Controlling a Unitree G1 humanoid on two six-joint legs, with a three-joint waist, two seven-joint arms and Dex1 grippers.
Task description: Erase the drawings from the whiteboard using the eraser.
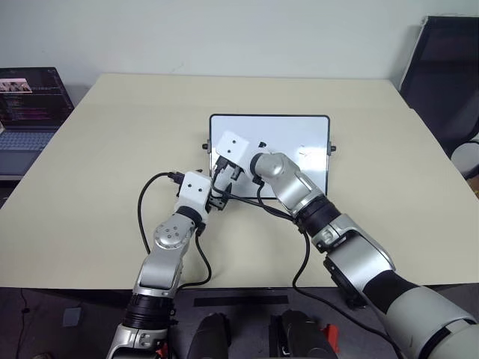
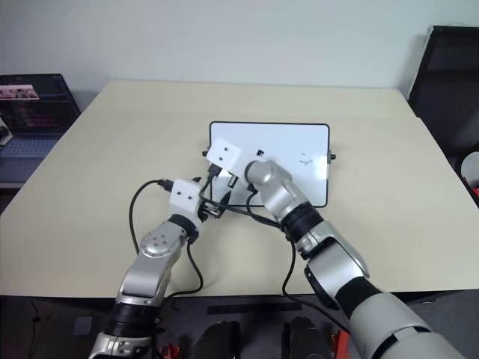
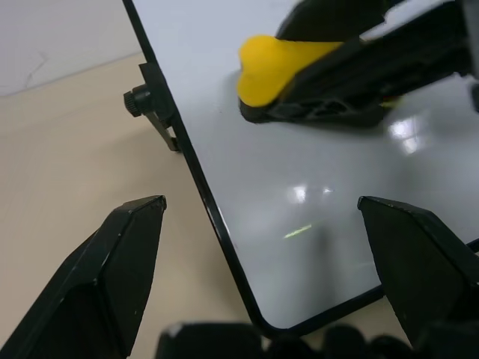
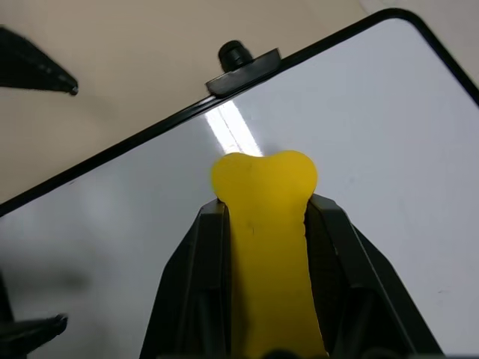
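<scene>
The whiteboard (image 1: 288, 133) lies flat on the tan table (image 1: 112, 149). One small dark squiggle of the drawings (image 1: 302, 153) shows on the board's right part. My right gripper (image 4: 266, 211) is shut on the yellow eraser (image 4: 263, 187), black underside down, over the board's left part near the side knob (image 4: 233, 54). I cannot tell whether the eraser (image 3: 278, 63) touches the surface. My left gripper (image 3: 262, 206) is open and straddles the board's left edge by its near-left corner, one finger over the table and one over the board.
An open laptop (image 1: 26, 105) stands off the table's far left corner. A black chair (image 1: 445, 75) is at the far right. Black cables (image 1: 142, 217) loop over the table beside my left arm.
</scene>
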